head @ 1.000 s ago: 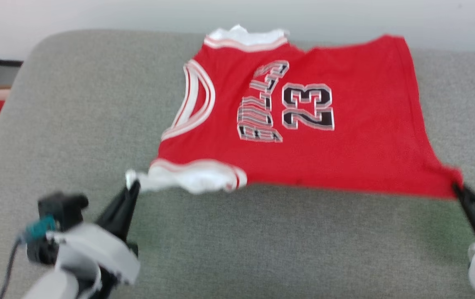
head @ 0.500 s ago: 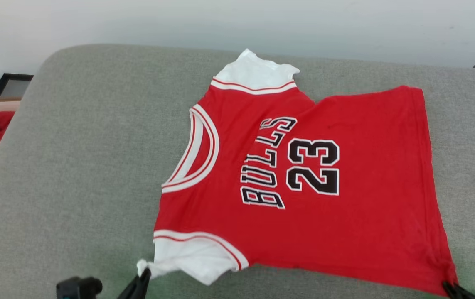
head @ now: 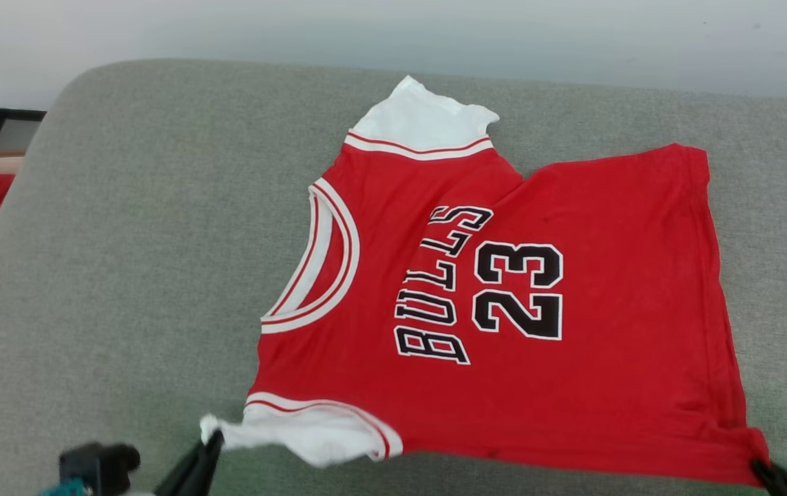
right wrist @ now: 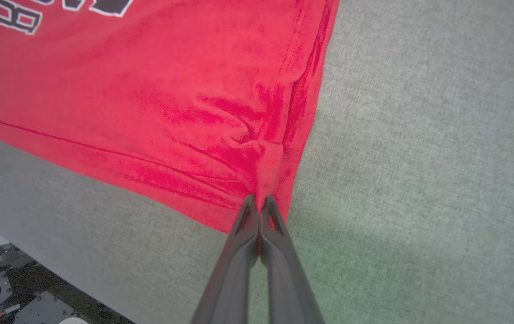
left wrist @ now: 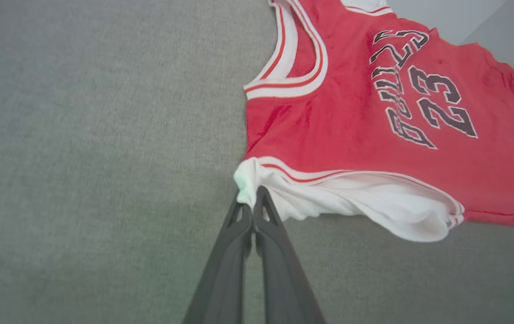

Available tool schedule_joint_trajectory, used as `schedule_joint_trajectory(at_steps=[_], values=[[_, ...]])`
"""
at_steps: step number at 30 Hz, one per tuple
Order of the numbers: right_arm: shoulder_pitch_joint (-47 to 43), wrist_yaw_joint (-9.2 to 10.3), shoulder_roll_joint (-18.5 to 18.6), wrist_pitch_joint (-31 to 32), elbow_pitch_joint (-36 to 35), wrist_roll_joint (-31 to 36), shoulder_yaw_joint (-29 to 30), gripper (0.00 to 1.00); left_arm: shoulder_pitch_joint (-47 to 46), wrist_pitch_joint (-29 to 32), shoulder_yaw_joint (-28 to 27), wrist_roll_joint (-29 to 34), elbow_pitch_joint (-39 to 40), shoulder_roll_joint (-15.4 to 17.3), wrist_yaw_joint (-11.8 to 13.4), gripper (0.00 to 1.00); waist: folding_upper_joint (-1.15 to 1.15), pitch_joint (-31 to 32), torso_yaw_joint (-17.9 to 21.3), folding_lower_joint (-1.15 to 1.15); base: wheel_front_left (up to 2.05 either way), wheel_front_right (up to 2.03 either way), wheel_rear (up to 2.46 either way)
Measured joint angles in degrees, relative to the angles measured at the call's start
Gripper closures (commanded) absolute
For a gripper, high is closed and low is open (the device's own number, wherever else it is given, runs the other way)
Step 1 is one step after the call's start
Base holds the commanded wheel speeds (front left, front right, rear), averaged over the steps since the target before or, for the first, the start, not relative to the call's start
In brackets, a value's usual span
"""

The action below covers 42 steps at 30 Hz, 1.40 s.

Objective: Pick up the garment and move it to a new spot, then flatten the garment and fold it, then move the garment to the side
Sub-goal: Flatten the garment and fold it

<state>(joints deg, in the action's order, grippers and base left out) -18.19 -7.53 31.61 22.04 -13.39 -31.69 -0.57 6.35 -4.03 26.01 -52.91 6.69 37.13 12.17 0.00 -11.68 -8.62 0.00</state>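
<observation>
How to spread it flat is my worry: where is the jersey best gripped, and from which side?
At the near white sleeve tip and the red hem corner, from the robot's side: both stick out, so pulling tautens the jersey.

Soft matt cloth garment (head: 606, 386); rough, matt woven-fabric cushion (head: 124, 241).
</observation>
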Motion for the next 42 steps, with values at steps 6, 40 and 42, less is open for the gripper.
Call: schedule_joint_trajectory(at_steps=[6, 40, 42], values=[[4.5, 0.0, 0.2, 6.6, -3.3, -2.6, 1.7, 1.0, -4.7, 3.7, -1.2, 3.0, 6.5, 4.8, 1.7, 1.0, 0.0, -0.3, 0.8, 0.0, 0.0, 0.0, 0.0], [46.2, 0.01, 1.9, 18.0, 24.1, -4.3, -15.5, 0.8, -46.3, 22.2, 8.6, 1.8, -34.8, -5.2, -17.8, 0.73, 0.0, -6.7, 2.8, 0.0, 0.0, 0.0, 0.0], [47.0, 0.01, 2.0, 18.1, 24.7, -4.5, -16.1, 0.53, -47.2, 22.6, 8.6, 1.4, -35.9, -5.4, -18.2, 0.53, 0.0, -6.3, 2.8, 0.0, 0.0, 0.0, 0.0]])
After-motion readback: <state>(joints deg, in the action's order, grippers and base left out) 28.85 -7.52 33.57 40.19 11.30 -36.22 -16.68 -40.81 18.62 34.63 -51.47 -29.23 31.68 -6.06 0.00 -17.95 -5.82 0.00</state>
